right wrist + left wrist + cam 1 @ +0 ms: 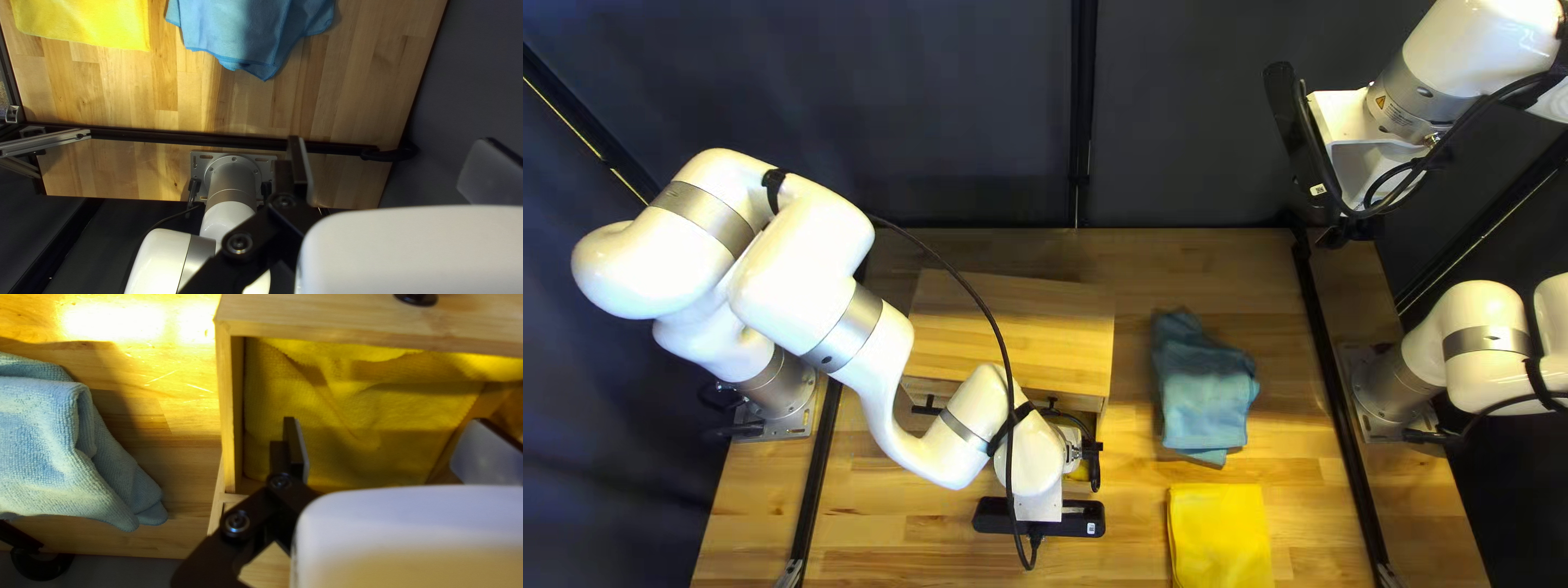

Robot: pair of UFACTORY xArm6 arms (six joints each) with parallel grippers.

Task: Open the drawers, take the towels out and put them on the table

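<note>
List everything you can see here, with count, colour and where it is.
drawer cabinet: one, pale wood, mid-table.
open drawer: one, pale wood, cabinet's near side.
drawer towel: one, yellow, inside open drawer.
yellow towel: one, yellow, table's near edge, right.
blue towel: one, blue, right of cabinet.
table: one, wood.
curtain: one, dark, behind table.
left gripper: one, black fingers open, over drawer towel.
right gripper: one, black fingers open, raised over table's back right corner.

Bright light from above falls on the pale butcher-block wooden table (1241, 269), while the dark curtain (890, 106) behind it is dim. In the left wrist view, glare washes out a patch of the table beside the open light-wood drawer (226, 416). The crumpled yellow towel (359, 428) inside lies partly shaded, and the folded light-blue towel (45, 437) throws a dark shadow.
</note>
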